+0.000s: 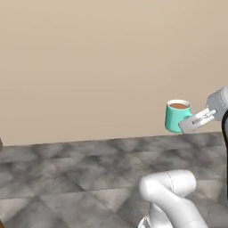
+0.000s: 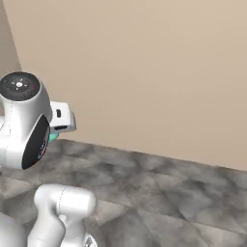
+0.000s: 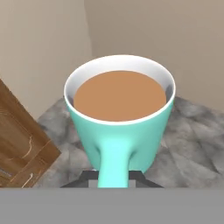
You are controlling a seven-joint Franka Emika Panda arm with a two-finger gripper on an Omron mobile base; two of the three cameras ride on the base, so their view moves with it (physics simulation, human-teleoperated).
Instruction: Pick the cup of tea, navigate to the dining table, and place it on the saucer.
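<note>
Though gripped, the teal cup of tea [image 3: 119,127] sits filled to somewhat below the brim.

We see an indoor room, likely a home: a plain beige wall [image 1: 111,58], grey marbled floor tiles [image 1: 67,178], a wooden panel [image 3: 19,144] at eight o'clock.

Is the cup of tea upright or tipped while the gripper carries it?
Upright. The cup of tea stands straight in the gripper, rim on top, and the brown liquid lies level below the white rim in the hand view.
</note>
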